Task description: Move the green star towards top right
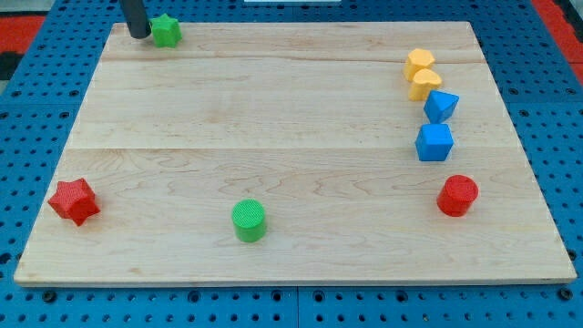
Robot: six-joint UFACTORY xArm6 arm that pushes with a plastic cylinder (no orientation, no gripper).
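Note:
The green star point(166, 31) lies at the view's top left, near the top edge of the wooden board point(273, 137). My tip point(138, 35) is a dark rod end just to the left of the star, touching or almost touching its left side. The rod comes down from the top edge of the view.
A red star point(74, 201) lies at the lower left and a green cylinder point(249, 220) at the bottom middle. On the right are two yellow blocks, a blue block point(441, 106), a blue cube point(434, 142) and a red cylinder point(457, 196).

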